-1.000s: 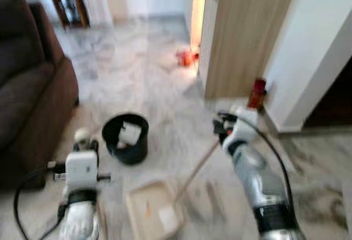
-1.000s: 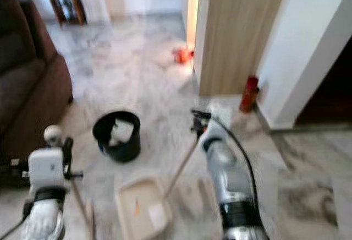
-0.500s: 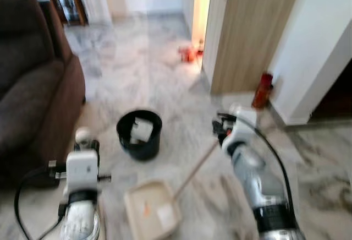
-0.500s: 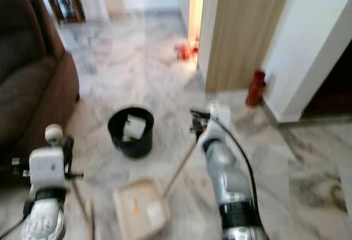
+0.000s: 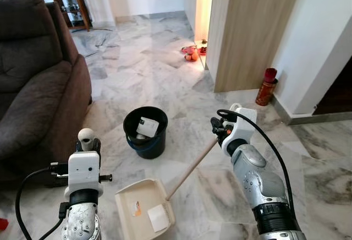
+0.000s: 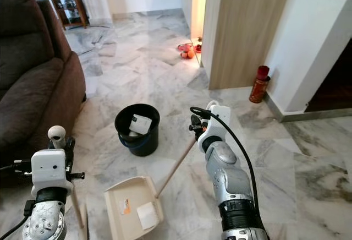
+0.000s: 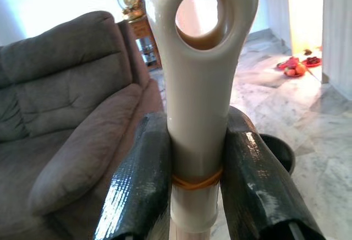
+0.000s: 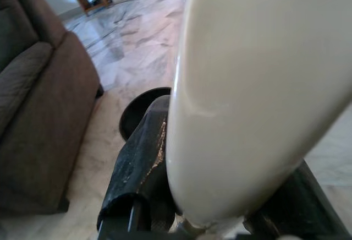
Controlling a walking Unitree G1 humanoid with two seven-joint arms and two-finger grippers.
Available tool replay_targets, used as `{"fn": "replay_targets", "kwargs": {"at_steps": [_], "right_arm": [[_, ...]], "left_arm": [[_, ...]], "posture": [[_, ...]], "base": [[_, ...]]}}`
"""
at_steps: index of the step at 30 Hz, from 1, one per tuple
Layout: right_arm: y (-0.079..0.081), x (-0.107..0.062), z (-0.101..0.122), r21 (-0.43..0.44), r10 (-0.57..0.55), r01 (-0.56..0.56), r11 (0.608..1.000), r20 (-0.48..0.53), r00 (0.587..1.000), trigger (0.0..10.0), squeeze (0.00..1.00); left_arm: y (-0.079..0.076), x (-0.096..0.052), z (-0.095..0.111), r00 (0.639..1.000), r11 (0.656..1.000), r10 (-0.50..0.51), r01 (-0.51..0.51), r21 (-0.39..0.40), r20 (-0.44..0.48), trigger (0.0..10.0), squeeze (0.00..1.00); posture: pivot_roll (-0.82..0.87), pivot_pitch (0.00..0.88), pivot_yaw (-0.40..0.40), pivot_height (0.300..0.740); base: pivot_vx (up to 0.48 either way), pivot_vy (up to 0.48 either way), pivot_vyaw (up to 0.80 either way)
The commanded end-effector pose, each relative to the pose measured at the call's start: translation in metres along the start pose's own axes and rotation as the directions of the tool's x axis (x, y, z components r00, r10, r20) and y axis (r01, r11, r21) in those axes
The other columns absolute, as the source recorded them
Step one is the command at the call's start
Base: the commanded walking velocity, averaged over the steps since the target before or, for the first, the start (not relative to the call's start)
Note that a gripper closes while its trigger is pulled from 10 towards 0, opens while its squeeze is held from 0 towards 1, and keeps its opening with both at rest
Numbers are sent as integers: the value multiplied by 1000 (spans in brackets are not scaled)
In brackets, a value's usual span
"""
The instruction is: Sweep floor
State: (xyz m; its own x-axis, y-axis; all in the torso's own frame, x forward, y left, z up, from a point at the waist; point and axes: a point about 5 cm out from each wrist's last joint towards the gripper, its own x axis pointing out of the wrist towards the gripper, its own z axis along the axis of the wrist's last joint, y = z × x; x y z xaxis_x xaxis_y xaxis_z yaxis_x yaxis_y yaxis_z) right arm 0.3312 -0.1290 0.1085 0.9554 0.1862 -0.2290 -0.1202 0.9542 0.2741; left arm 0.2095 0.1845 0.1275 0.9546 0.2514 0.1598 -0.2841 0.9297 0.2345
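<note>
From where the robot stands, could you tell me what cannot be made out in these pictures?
- The broom head: the left gripper clamps the cream broom handle, whose lower end is cut off by the eye views' bottom edge.
- The bin contents: white paper shows, the rest shadowed inside.
- The scraps in the dustpan: too small to identify.
- The right gripper grip on the dustpan handle: too close, mostly covered by the handle.

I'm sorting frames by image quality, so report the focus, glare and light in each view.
Left and right eye views: sharp, evenly lit, a warm glow on the floor by the wooden partition. Left wrist view: broom handle crisp in the left claw, window behind blown out white. Right wrist view: dustpan handle too close, soft; sofa behind slightly blurred.
</note>
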Motion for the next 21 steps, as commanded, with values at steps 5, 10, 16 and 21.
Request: {"fn": "replay_targets", "kwargs": {"at_steps": [5,10,16,21], "right_arm": [[6,1,12,11,27,-28,1000,48,998,10000,0],[6,1,12,1,32,-32,999,49,998,10000,0],[8,1,14,-15,48,-47,999,61,997,10000,0],[9,2,12,-5,47,-46,999,48,998,10000,0]], "left_arm": [[4,3,6,999,999,20,-21,26,29,10000,0],[4,3,6,999,999,23,-24,27,28,10000,0],[4,3,6,999,999,23,-23,27,27,10000,0],[4,3,5,999,999,21,-22,27,26,10000,0]], "posture": [[-173,45,68,740],[-173,41,67,740],[-175,37,67,740],[-175,33,67,740]], "base": [[362,0,0],[375,0,0],[382,0,678],[379,0,159]]}}
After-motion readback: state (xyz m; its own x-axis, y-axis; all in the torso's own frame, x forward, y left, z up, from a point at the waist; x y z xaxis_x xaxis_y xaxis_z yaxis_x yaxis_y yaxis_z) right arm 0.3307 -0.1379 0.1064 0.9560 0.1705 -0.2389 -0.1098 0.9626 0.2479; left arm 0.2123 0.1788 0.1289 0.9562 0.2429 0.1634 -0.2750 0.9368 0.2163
